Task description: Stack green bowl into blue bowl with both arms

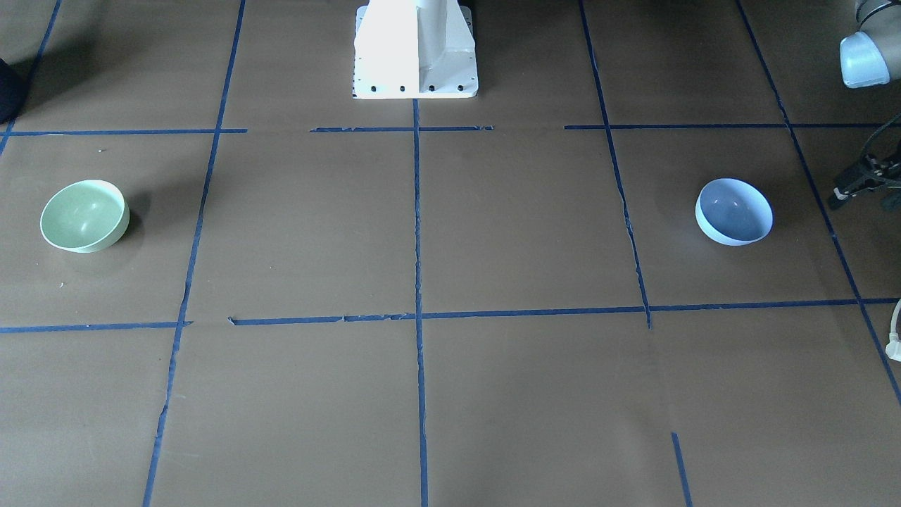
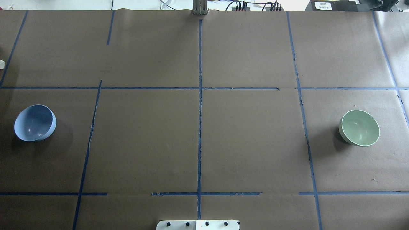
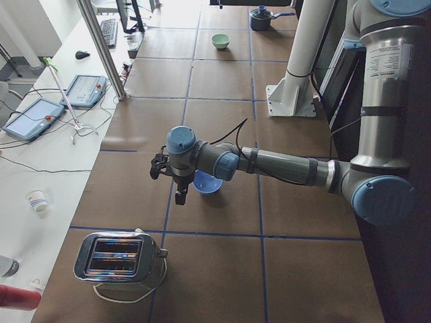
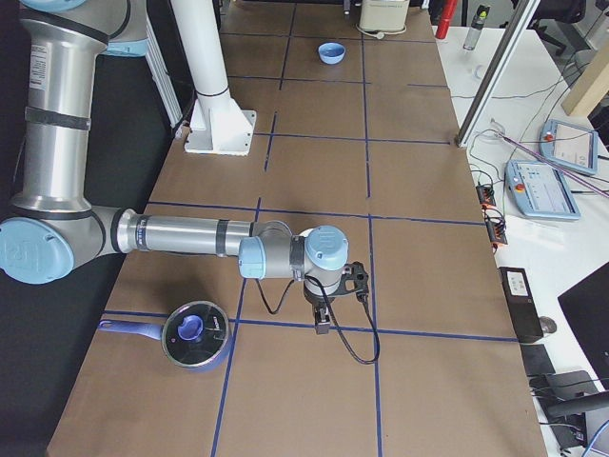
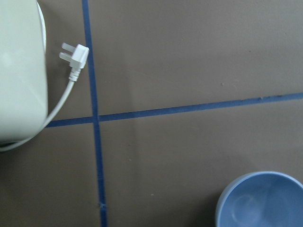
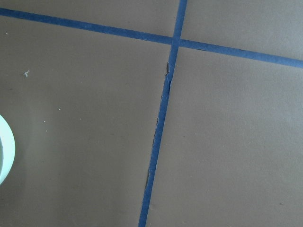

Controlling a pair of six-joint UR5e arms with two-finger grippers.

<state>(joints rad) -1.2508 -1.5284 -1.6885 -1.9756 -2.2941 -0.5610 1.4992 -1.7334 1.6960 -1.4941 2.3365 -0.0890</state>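
Observation:
The pale green bowl (image 1: pixel 84 215) stands upright at the table's right end, also in the overhead view (image 2: pixel 360 127). Only its rim (image 6: pixel 4 146) shows in the right wrist view, and the arm hides it in the exterior right view. The pale blue bowl (image 1: pixel 733 211) stands upright at the left end (image 2: pixel 35 123), and its rim shows low in the left wrist view (image 5: pixel 262 201). My left gripper (image 3: pixel 180 197) hangs above the table just beside the blue bowl (image 3: pixel 207 182). My right gripper (image 4: pixel 322 324) hangs near the green bowl's place. Both are open.
A chrome toaster (image 3: pixel 121 259) with a loose white plug (image 5: pixel 73 56) stands past the blue bowl at the left end. A dark blue pot with a lid (image 4: pixel 195 333) sits near the right arm. The white pedestal (image 1: pixel 415 49) stands at the robot's side.

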